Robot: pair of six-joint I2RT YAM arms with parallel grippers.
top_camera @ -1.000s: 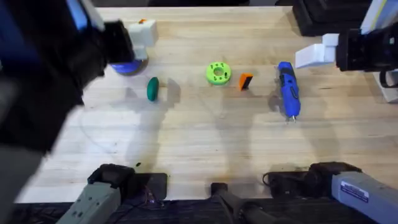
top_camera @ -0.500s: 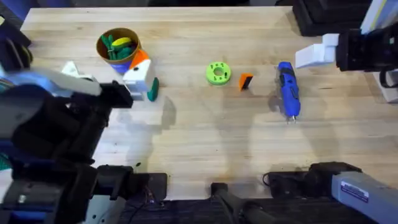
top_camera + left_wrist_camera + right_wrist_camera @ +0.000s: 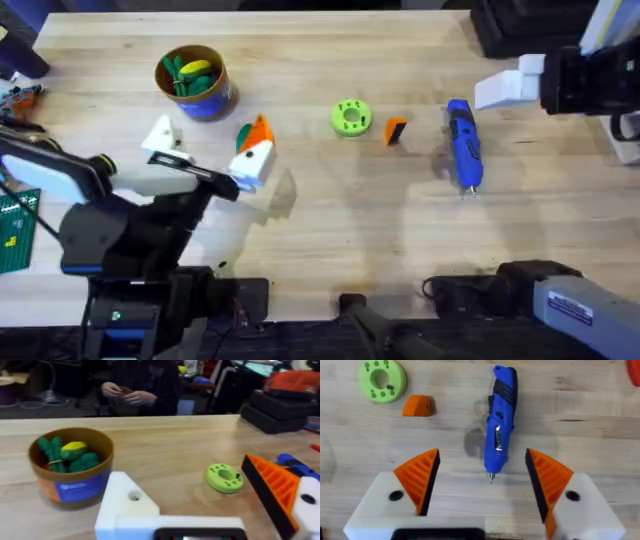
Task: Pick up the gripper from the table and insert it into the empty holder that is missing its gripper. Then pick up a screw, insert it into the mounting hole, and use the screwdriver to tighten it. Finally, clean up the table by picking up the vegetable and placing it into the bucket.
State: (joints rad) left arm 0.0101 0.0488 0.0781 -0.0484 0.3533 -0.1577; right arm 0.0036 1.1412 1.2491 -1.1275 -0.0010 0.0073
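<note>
Step in hand, as judged: the first, fetching the loose pad; nothing has yet been fitted, screwed or tidied. Left claw (image 3: 208,142): spread wide, holding nothing. It has one finger with an orange pad, and its other finger is the bare white holder (image 3: 160,135), whose mounting hole shows open in the left wrist view. Right claw (image 3: 482,457): spread, holding nothing, both fingers padded, hanging over the screwdriver (image 3: 499,422), which lies between its fingers and below them. Pad (image 3: 418,405): one, loose on the table (image 3: 330,220), off to the side of the right claw beyond the screwdriver, just beside the disc (image 3: 382,380), and well apart from the left claw. Next move, as judged: a claw must come down over the pad, pinch it across its flat sides, and carry it to the bare holder. Count: pads fitted, three; pad loose, one; holder bare, one; screwdriver, one; disc, one, lime-green. A dark speck in one of the disc's holes may be a screw, but I cannot tell. Vegetable (image 3: 244,138): one on the table, dark green, right by the left claw's padded finger. Bucket (image 3: 192,80): one, just beyond the left claw, already holding several green toy pieces and one yellow.
</note>
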